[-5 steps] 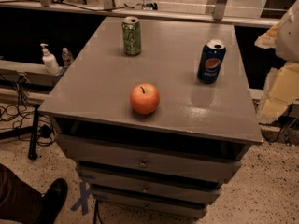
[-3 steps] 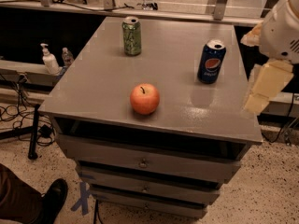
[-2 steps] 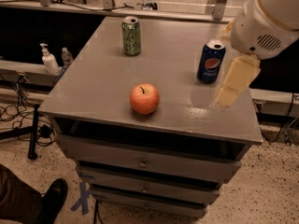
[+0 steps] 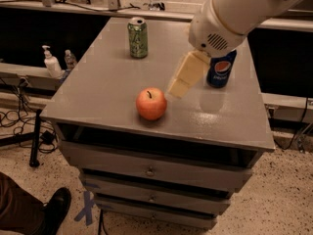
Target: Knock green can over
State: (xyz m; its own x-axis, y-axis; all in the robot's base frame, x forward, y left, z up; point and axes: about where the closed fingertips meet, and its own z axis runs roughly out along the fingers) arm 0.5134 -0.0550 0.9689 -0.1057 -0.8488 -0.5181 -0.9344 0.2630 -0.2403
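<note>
The green can (image 4: 138, 37) stands upright near the far left of the grey table top (image 4: 102, 89). It is slim, with light mottled markings and a silver top. My gripper (image 4: 177, 88) hangs over the middle of the table on a white arm (image 4: 234, 13) that reaches in from the upper right. It is just right of a red apple (image 4: 151, 103) and well in front and to the right of the green can, not touching it.
A dark blue Pepsi can (image 4: 221, 70) stands at the right, partly behind my arm. The table has drawers (image 4: 150, 170) below. A pump bottle (image 4: 50, 62) and a small bottle (image 4: 70, 58) stand on a ledge at the left. A person's shoe (image 4: 54, 209) is at the bottom left.
My arm has swung in from the right edge over the table, and the gripper now sits next to the apple. The cans and the apple have not moved.
</note>
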